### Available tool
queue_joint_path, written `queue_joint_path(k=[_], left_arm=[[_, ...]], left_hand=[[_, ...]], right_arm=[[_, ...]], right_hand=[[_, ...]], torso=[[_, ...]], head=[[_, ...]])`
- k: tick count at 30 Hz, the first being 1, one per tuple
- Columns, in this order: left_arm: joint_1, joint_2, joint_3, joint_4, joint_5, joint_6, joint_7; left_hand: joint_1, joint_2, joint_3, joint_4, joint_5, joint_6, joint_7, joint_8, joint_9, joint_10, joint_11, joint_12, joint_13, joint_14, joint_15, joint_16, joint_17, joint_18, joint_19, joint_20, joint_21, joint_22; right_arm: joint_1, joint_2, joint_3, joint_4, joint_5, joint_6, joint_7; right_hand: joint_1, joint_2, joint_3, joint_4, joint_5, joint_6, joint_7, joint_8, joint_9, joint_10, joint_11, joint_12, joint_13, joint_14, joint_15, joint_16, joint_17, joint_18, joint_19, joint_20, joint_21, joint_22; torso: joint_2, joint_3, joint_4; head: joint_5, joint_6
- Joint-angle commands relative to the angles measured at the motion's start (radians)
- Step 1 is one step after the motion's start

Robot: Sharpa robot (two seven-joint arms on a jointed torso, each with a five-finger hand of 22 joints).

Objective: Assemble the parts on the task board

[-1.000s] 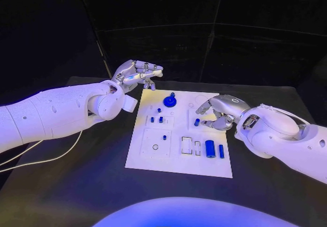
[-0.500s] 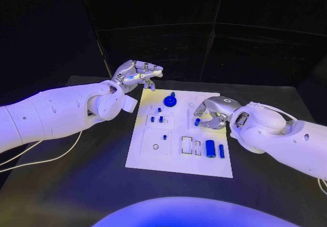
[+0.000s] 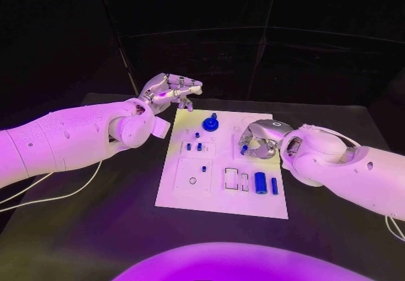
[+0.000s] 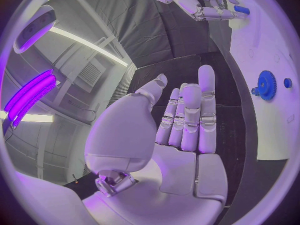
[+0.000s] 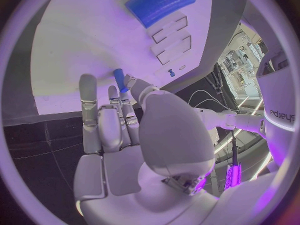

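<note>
The left hand [image 3: 171,91] hovers off the far left corner of the white board [image 3: 225,165], fingers held close together and holding nothing. On the board's far edge stands a blue gear [image 3: 210,124]. Right of the gear, the right hand [image 3: 260,139] pinches a small blue peg [image 3: 244,150] just above the board.

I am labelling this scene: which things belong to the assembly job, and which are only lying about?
Job:
task board
blue gear
blue cylinder
small blue peg, pinched by right hand
left hand, holding nothing

Lying about:
white cable
black table
</note>
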Motion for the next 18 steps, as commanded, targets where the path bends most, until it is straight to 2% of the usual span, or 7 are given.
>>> queue_joint_path(k=[1,10,18], left_arm=[[0.002,0.002,0.001,0.001,0.004,0.011,0.003],[0.002,0.002,0.001,0.001,0.004,0.01,0.002],[0.002,0.001,0.001,0.003,0.004,0.009,0.001]], left_hand=[[0.002,0.008,-0.004,0.0,0.003,-0.006,-0.002,0.006,-0.001,-0.008,0.001,0.003,0.001,-0.004,0.001,-0.001,-0.001,0.014,0.001,0.008,-0.006,-0.001],[0.002,0.01,-0.005,0.0,0.003,-0.006,-0.002,0.006,-0.001,-0.008,0.001,0.004,0.001,-0.004,0.001,0.0,-0.001,0.014,0.001,0.009,-0.007,-0.001],[0.004,0.012,-0.005,0.001,0.003,-0.007,-0.002,0.006,-0.001,-0.009,0.001,0.004,0.001,-0.004,0.001,0.0,-0.001,0.014,0.001,0.009,-0.007,-0.002]], right_arm=[[0.002,0.007,0.0,-0.004,0.0,0.04,-0.001],[0.001,0.014,0.0,-0.013,-0.014,0.053,-0.006],[0.001,0.014,0.0,-0.012,-0.024,0.017,-0.006]], right_hand=[[-0.001,0.013,0.016,0.0,0.003,0.022,-0.001,0.009,0.002,0.036,-0.006,0.009,0.0,0.027,-0.006,0.011,0.01,0.012,0.013,-0.001,0.011,0.014],[0.015,0.025,0.05,-0.013,-0.012,0.081,-0.016,0.027,0.006,0.118,-0.027,0.015,0.004,0.028,-0.022,0.015,0.013,0.01,0.021,-0.016,0.025,0.032],[0.018,0.025,0.058,-0.018,-0.016,0.082,-0.017,0.026,0.005,0.124,-0.028,0.01,0.004,0.028,-0.024,0.015,0.013,0.009,0.021,-0.018,0.027,0.034]], torso=[[0.0,0.0003,-0.0003],[-0.001,-0.0003,-0.0001],[-0.001,-0.0003,0.0006]], head=[[-0.001,-0.002],[-0.002,-0.004],[-0.002,-0.008]])
